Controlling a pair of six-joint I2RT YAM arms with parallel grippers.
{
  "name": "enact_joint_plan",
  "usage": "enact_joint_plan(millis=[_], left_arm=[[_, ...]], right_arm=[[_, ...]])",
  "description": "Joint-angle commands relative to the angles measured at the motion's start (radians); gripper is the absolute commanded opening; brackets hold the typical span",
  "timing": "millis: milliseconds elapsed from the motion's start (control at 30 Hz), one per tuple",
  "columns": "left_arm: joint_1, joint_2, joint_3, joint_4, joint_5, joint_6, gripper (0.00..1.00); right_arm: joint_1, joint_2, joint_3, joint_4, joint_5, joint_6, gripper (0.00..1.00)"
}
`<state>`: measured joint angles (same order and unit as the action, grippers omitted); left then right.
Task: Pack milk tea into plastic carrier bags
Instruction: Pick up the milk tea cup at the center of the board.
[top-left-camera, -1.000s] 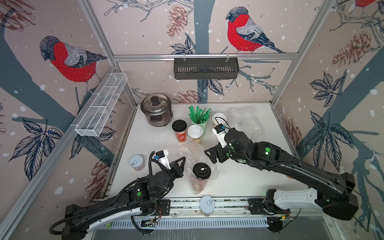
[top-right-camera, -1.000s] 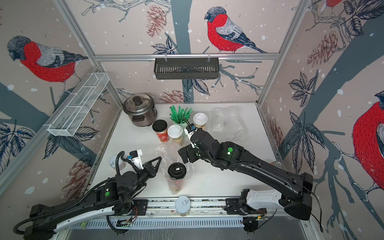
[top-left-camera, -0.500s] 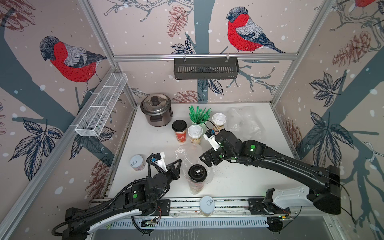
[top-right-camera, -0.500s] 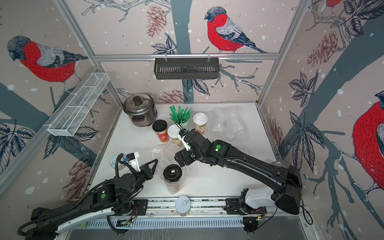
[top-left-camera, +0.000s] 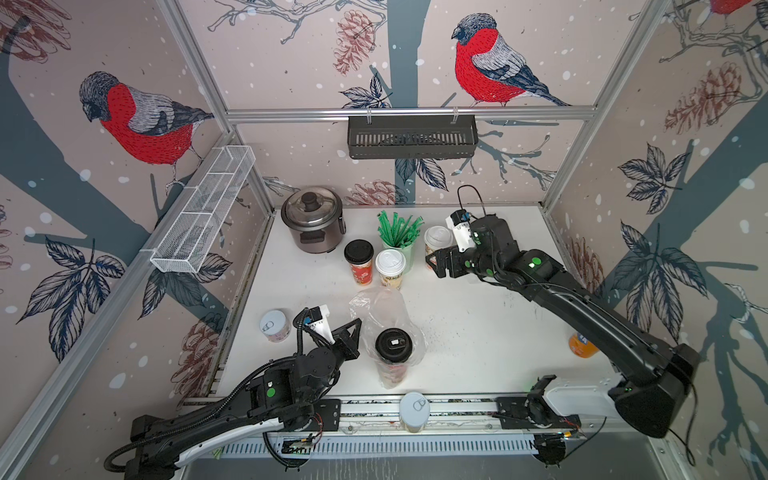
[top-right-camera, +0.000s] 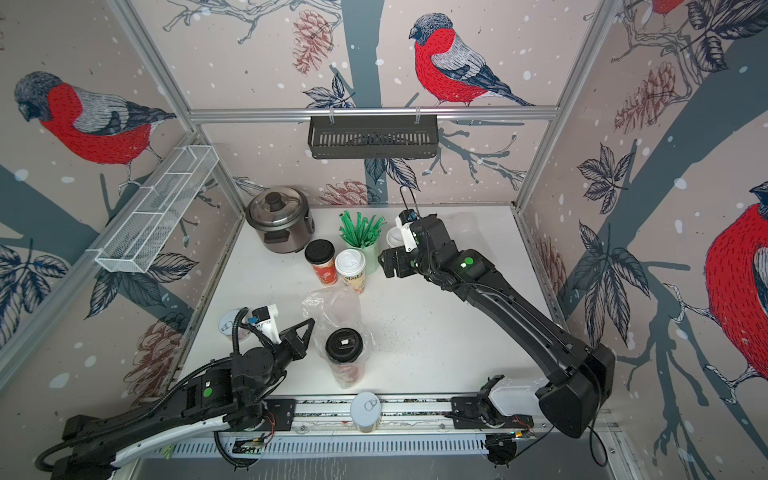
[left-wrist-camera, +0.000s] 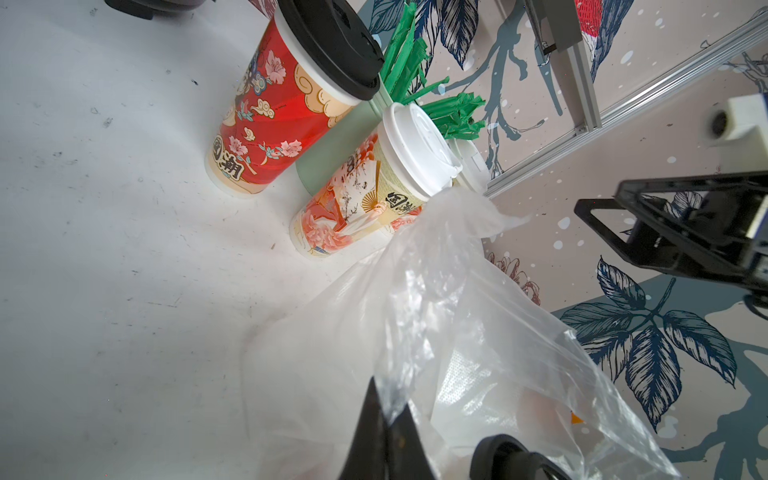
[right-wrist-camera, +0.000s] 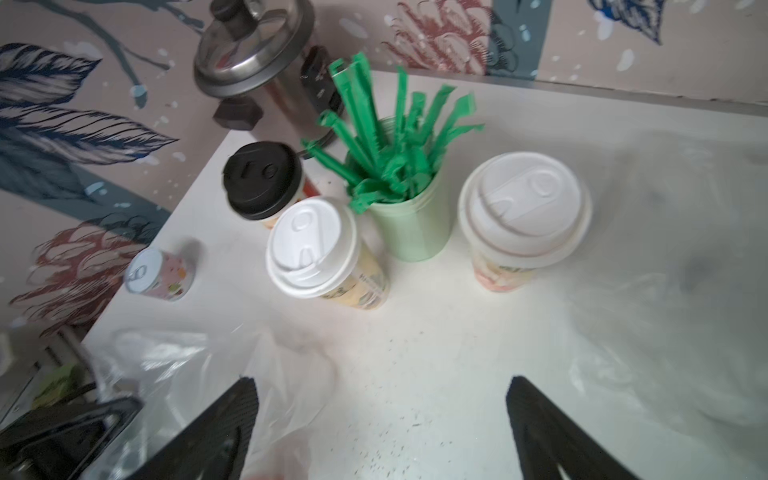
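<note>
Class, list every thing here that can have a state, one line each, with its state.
left pincer, shut on the rim of the front bag.
right pincer, open, empty.
front bag, mouth open, one cup inside.
bagged black-lidded cup, upright, lidded.
rear black-lidded cup, upright, lidded, unbagged.
middle white-lidded cup, upright, lidded, unbagged.
white-lidded cup beside right pincer, upright, lidded, unbagged.
rear bag, lying crumpled, apparently empty.
rice cooker, lid shut.

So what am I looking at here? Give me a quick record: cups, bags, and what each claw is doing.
bagged: black-lidded cup, upright in clear bag
left gripper: shut on that bag's edge
right gripper: open, empty, facing far white-lidded cup
not bagged: that cup, near white-lidded cup, second black-lidded cup
second bag: lying flat near the far white-lidded cup
</note>
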<state>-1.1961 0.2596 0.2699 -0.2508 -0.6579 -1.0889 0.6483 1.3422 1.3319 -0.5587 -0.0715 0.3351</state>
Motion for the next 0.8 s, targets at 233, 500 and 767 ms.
enact_joint_plan(millis=[233,500,767], left_arm=[[-0.001,0.0,0.018,0.029,-0.037,0.017,0.0],[-0.001,0.015,0.03,0.027,-0.048,0.016,0.0],[0.0,0.024,0.034,0.029,-0.052,0.017,0.0]], right_arm=[[-0.154,0.273,0.201,-0.029,0.032,-0.135,0.92],[-0.154,0.459,0.375,-0.124,0.052,-0.172,0.9],[-0.126,0.514,0.409,-0.144,0.076,-0.179,0.88]])
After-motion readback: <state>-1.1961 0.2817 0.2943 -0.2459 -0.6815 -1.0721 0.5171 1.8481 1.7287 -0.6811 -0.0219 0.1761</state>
